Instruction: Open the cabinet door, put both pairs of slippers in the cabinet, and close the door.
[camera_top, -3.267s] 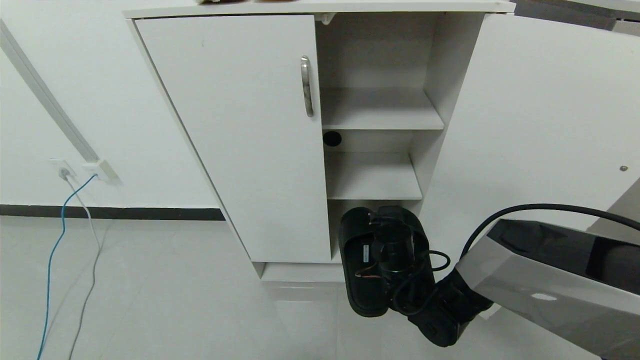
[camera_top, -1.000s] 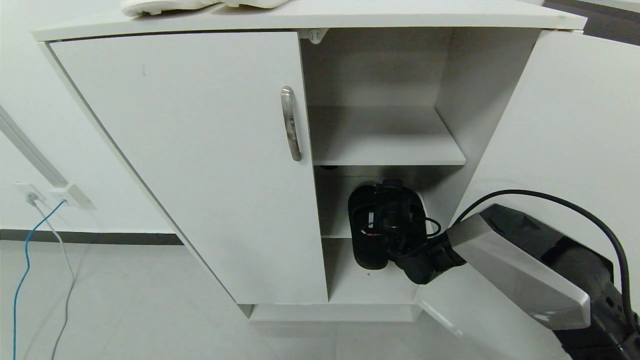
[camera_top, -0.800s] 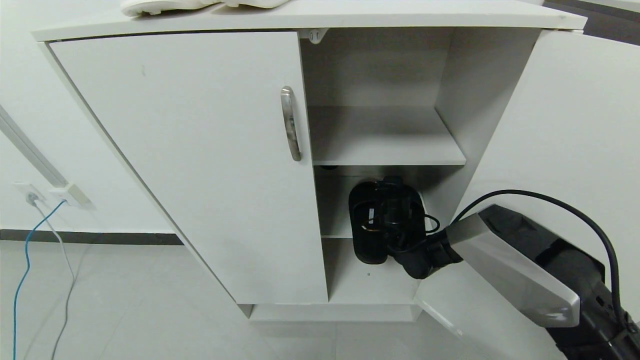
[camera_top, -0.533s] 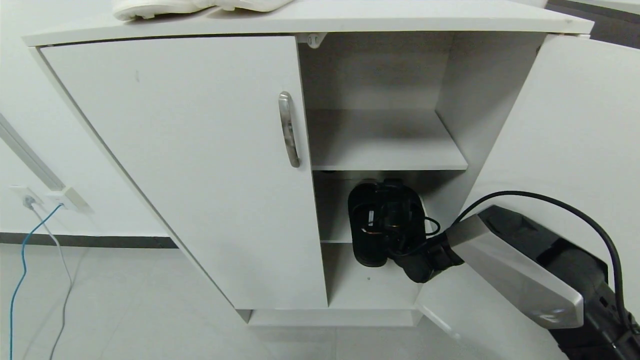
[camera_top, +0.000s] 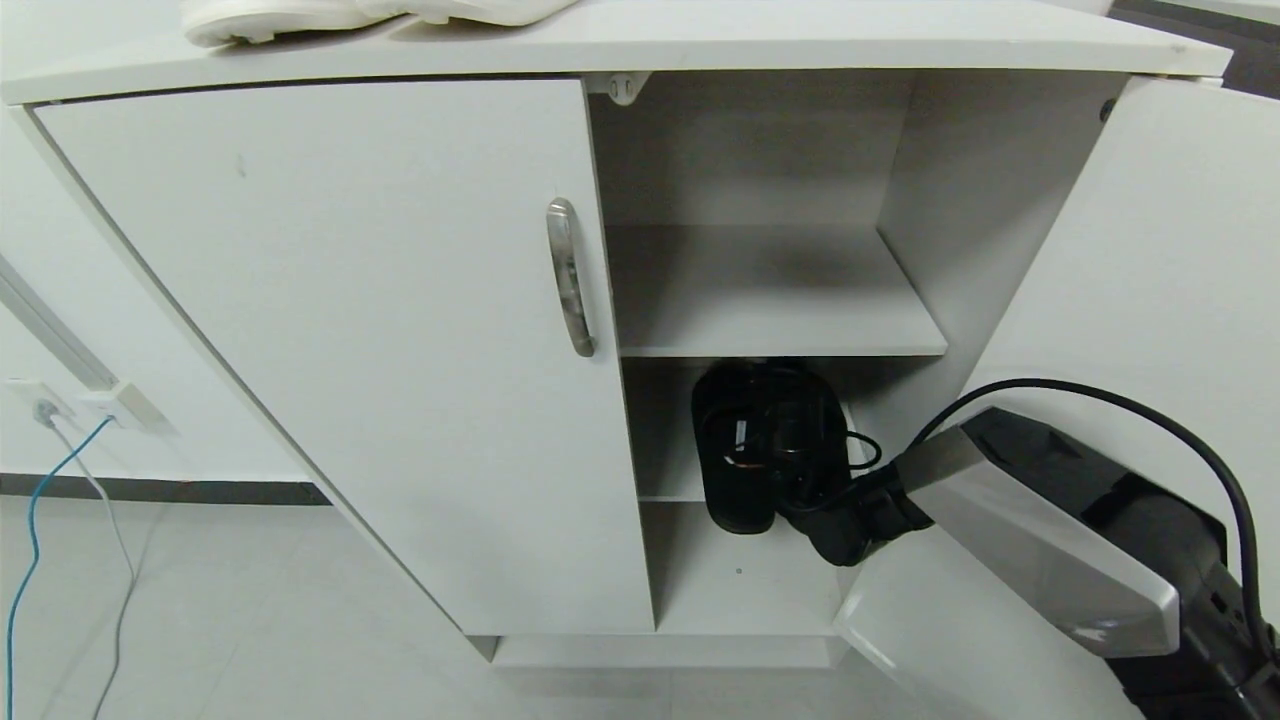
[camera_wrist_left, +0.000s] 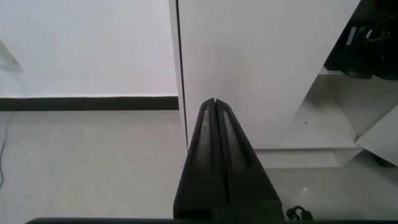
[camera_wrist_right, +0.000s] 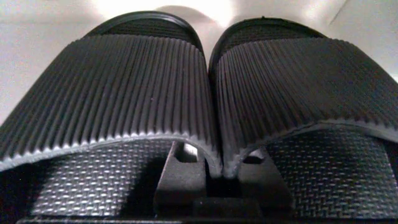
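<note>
A white cabinet (camera_top: 700, 40) stands with its right door (camera_top: 1150, 250) swung open and its left door (camera_top: 350, 300) closed. My right gripper (camera_wrist_right: 216, 175) is shut on a pair of black slippers (camera_top: 735, 470), pinching their inner edges (camera_wrist_right: 214, 93) together under the straps. The pair sits in the compartment under the upper shelf (camera_top: 770, 300), heels jutting past the middle shelf's front edge. I cannot tell whether it rests on that shelf. A white pair of slippers (camera_top: 330, 12) lies on the cabinet top. My left gripper (camera_wrist_left: 215, 106) is shut and empty, low before the closed door (camera_wrist_left: 261, 56).
The closed door carries a metal handle (camera_top: 567, 275). The bottom shelf (camera_top: 740, 580) is bare. A wall socket (camera_top: 100, 405) with a blue cable (camera_top: 30, 520) trailing onto the tiled floor is off to the left. The open door stands close beside my right arm.
The camera has shifted and the cabinet looks nearer. My right gripper has carried the black slippers from in front of the cabinet's base straight into the middle compartment; over the last second they barely moved.
</note>
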